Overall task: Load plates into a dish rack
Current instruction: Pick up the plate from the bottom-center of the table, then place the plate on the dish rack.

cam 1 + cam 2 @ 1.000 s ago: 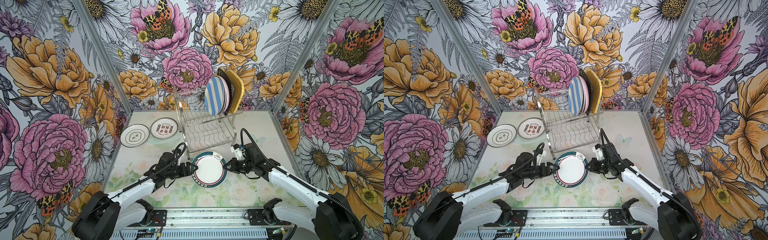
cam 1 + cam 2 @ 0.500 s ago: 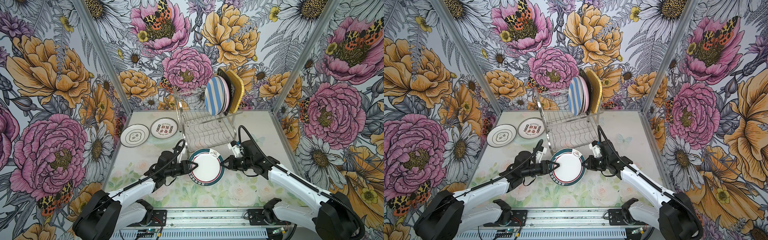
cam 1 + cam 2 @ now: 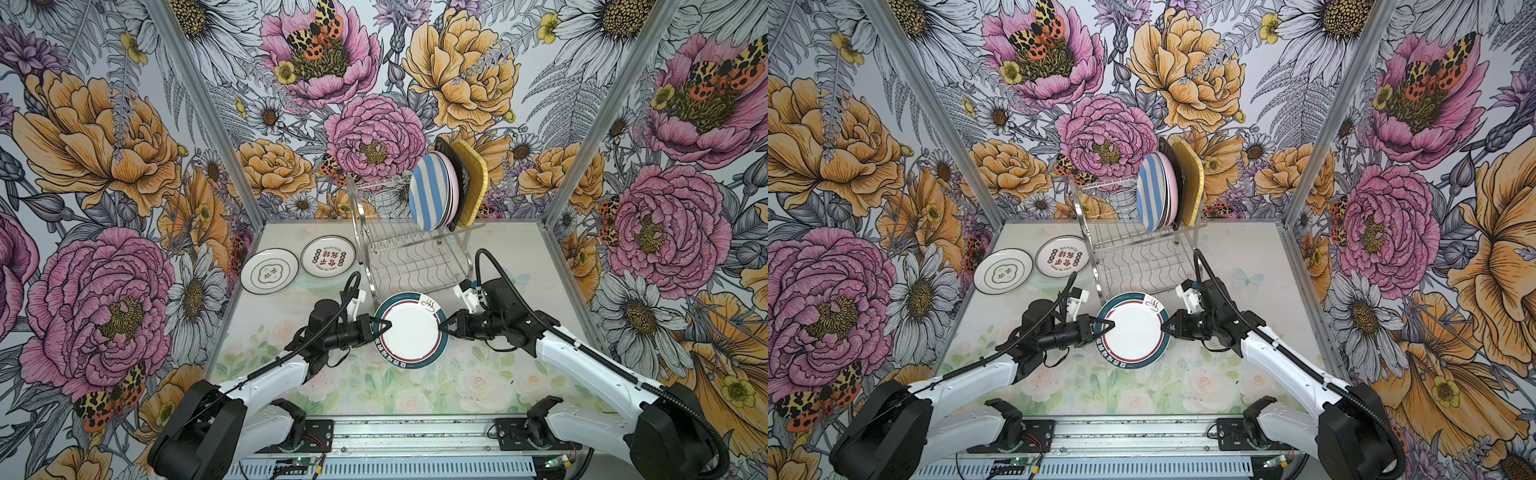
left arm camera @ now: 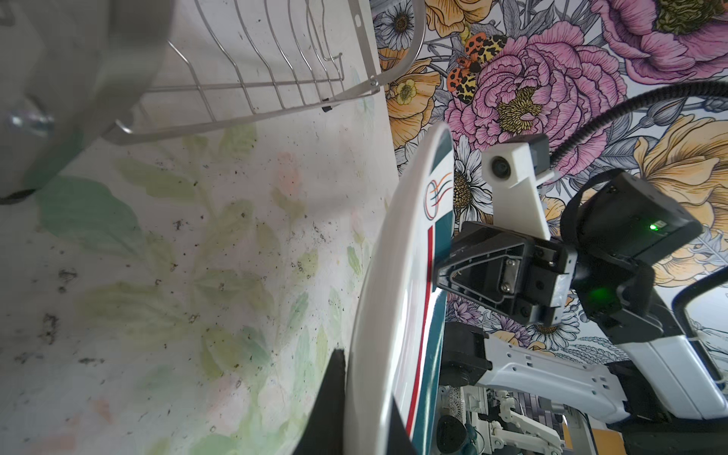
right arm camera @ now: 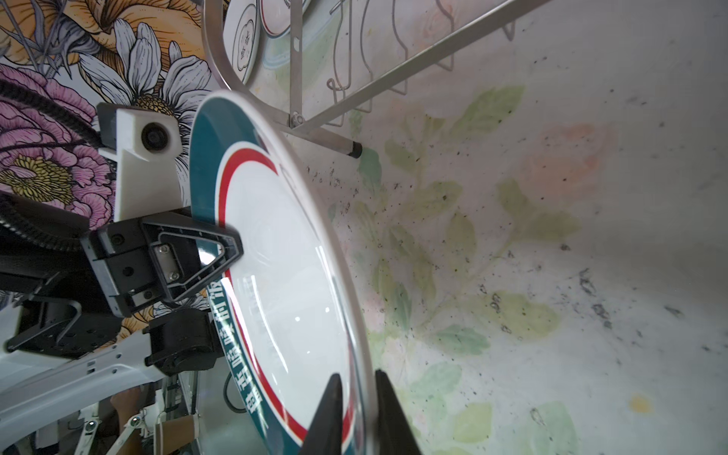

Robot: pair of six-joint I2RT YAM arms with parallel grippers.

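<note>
A teal-rimmed plate (image 3: 411, 330) (image 3: 1131, 330) hangs tilted above the table, just in front of the dish rack (image 3: 407, 257) (image 3: 1133, 257). My left gripper (image 3: 384, 325) (image 4: 364, 374) is shut on its left rim. My right gripper (image 3: 444, 328) (image 5: 357, 376) straddles the opposite rim with its jaws slightly parted. The rack's upper tier holds a blue-striped plate (image 3: 430, 195), a pink plate (image 3: 454, 189), a dark plate and a yellow plate (image 3: 471, 183), all on edge at its right end. The lower tier holds nothing.
Two white plates, one with black characters (image 3: 269, 271) (image 3: 328, 255) and one with red characters in its middle, lie flat at the table's back left, beside the rack. Flowered walls close in the left, back and right. The rack's front leg (image 5: 346, 147) stands close to the held plate's rim.
The teal-rimmed plate has shifted left and slightly toward the rack. My left gripper has closed onto its rim. My right gripper's jaws have loosened a little.
</note>
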